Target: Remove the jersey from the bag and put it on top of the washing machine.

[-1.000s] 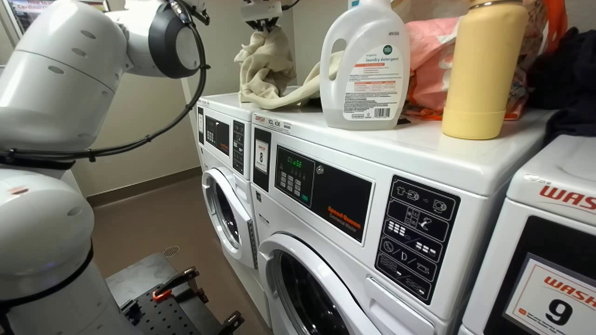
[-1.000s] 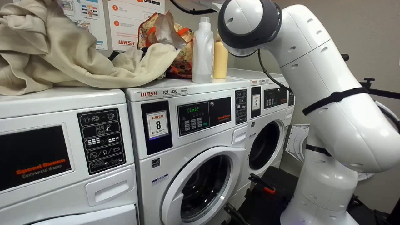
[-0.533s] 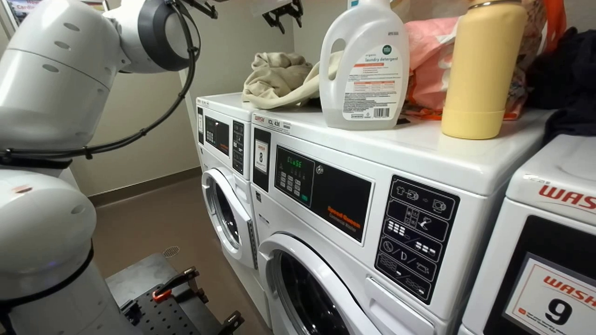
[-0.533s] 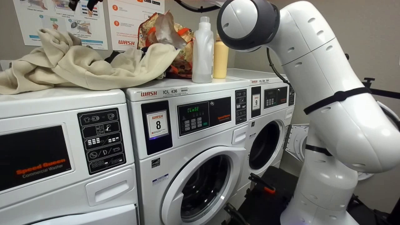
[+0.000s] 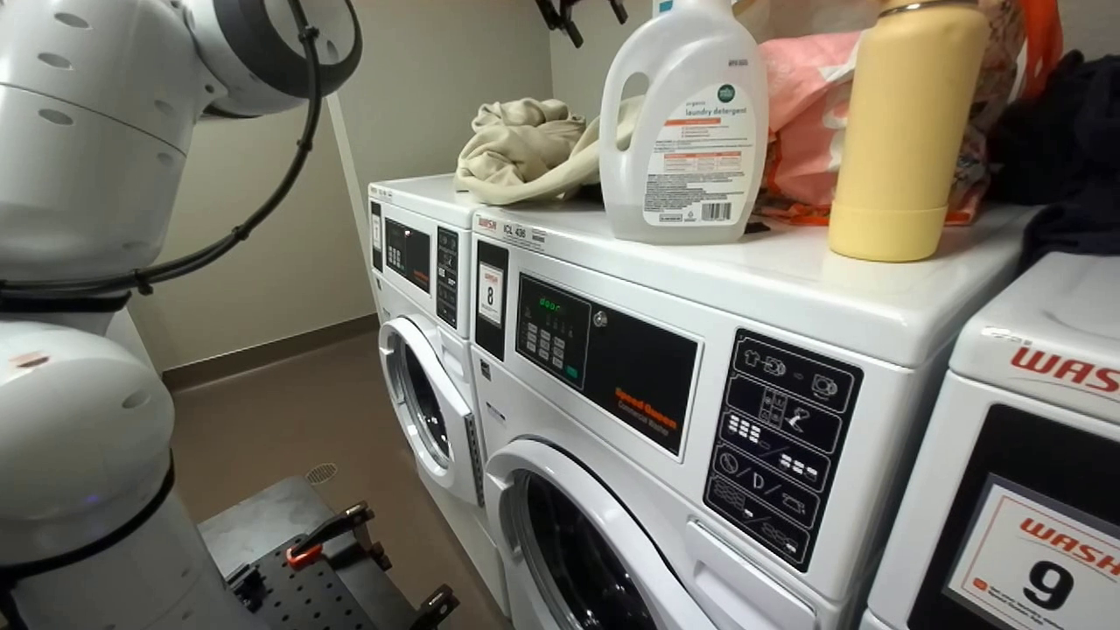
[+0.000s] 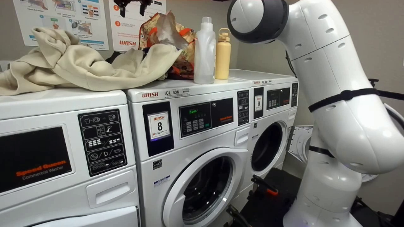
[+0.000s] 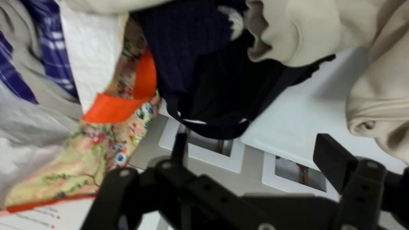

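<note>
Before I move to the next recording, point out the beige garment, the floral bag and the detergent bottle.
Beige garment (image 6: 91,67): in an exterior view, on its folds near the middle.
Floral bag (image 7: 110,145): in the wrist view, on its flower-printed side.
Detergent bottle (image 5: 691,144): in an exterior view, on its printed label.

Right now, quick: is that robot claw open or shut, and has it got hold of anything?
Claw: open, holding nothing; the cream cloth lies lower down, on top of the washing machines.

Laundry room with numbered commercial washers (image 6: 189,146)
</note>
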{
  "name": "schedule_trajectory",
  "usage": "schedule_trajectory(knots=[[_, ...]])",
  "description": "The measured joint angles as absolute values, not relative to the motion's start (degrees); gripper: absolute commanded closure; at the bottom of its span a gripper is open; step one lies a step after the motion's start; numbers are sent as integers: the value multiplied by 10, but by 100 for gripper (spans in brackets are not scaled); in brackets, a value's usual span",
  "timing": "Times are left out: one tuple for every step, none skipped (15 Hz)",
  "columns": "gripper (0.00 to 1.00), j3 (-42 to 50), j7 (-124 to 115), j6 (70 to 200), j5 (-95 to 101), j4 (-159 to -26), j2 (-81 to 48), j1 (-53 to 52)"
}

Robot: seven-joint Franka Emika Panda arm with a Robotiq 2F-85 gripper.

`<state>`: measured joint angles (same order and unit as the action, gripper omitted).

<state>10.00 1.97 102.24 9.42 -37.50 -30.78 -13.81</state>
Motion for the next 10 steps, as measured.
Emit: schedule_trajectory(knots=[[0,104,12,1004,94,-375,-307,-129],[0,105,4,989,91,-376,-307,-119],[0,105,-6,975,87,-377,-307,-109],[0,105,-16,965,79,-380,-307,-101],[0,105,-27,956,72,-382,-308,-93],[0,105,-39,949,63,-384,-309,-85],[0,105,-50,942,56,-386,-310,-79],[0,105,-62,935,51,-387,-312,-74],[0,105,-73,928,48,-388,-314,-70],[0,105,-83,921,45,-390,-315,-67]])
